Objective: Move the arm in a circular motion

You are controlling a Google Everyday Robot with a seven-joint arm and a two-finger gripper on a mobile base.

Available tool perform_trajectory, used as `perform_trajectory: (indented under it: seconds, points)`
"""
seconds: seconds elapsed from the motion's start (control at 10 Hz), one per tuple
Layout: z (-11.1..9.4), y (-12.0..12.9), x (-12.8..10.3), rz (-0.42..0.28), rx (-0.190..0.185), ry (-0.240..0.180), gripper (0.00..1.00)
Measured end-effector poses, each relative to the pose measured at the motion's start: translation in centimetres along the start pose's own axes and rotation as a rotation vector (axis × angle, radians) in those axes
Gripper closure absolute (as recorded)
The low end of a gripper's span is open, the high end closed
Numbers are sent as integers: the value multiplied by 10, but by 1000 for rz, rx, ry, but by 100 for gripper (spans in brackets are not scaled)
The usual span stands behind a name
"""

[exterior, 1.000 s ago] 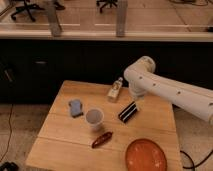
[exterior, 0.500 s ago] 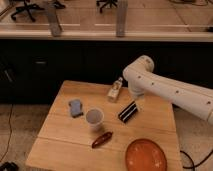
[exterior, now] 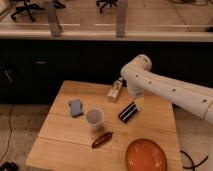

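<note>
From my remote seat I see the arm reaching in from the right edge of the camera view, a thick white tube with small dark dots along it. It rises leftward to a rounded joint above the far side of the wooden table, then bends downward. The gripper hangs at the lower end of that bend, over the table's far right part and near a dark rectangular packet. I cannot tell whether the tool is spread or pressed together, nor whether it touches the packet.

A small pale bottle-like item lies just to the left of the arm's downward section, near the table's far edge. A white cup stands upright near the middle of the table. A blue-grey pad lies close to the cup's left, apart from it. In front of the cup lies a reddish-brown elongated thing, set at a slant. An orange plate sits at the near right corner, partly cut off by the bottom edge of the view.

Behind the table runs a dark cabinet front under a pale counter. Beyond that I make out the bases of office chairs on a light floor
</note>
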State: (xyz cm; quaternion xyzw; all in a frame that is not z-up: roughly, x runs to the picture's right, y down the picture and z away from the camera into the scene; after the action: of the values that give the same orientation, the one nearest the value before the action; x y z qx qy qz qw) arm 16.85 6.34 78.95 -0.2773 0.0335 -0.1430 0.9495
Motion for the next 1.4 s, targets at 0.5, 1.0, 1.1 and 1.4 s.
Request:
perform_trajectory:
  seconds: [0.5, 1.0, 1.1, 1.4]
  points:
    - [0, -5, -4, -33, -9, 10, 20]
    - [-4, -7, -6, -79, -19, 17, 20]
    - [-4, -7, -5, -83, -20, 18, 20]
    - [-4, -11, -6, -111, -22, 19, 23]
